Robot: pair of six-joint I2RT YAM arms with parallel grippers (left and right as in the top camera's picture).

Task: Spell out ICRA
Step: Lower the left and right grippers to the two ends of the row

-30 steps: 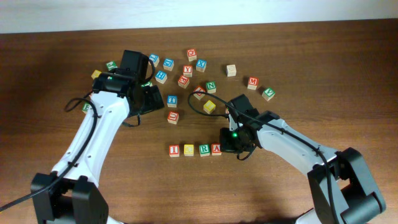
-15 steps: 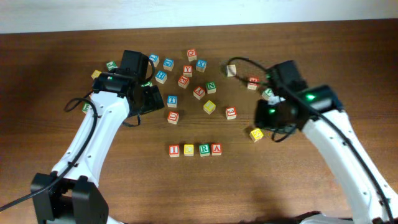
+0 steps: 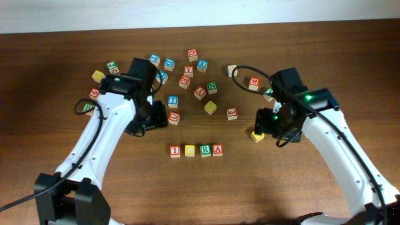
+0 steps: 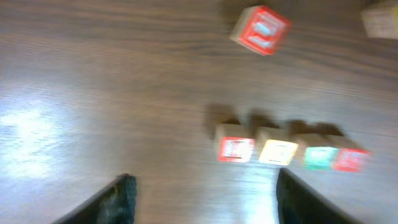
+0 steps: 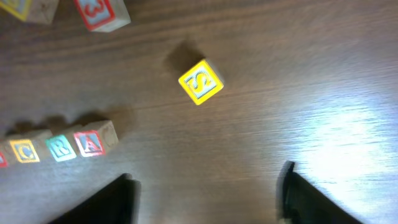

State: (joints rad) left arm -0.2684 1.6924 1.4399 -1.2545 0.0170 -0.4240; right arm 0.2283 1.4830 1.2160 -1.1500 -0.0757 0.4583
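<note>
Four lettered blocks stand in a row near the table's front: red I (image 3: 175,150), yellow C (image 3: 190,150), green R (image 3: 205,150) and red A (image 3: 217,149). The left wrist view shows the same row (image 4: 278,152), blurred, ahead of the fingers. In the right wrist view C (image 5: 25,150), R (image 5: 61,148) and A (image 5: 92,142) lie at the left edge. My left gripper (image 3: 153,119) (image 4: 205,205) hangs open over bare wood, behind and left of the row. My right gripper (image 3: 270,125) (image 5: 208,199) is open and empty, well right of the row.
A yellow S block (image 3: 257,135) (image 5: 201,81) lies just beside my right gripper. A red 3 block (image 3: 232,113), a yellow block (image 3: 210,107) and a red block (image 3: 174,117) (image 4: 261,30) sit behind the row. Several loose blocks (image 3: 187,69) are scattered across the back.
My right gripper has left the A block at the row's end, swung away to the right and opened. My left gripper has shifted forward, closer to the row.
</note>
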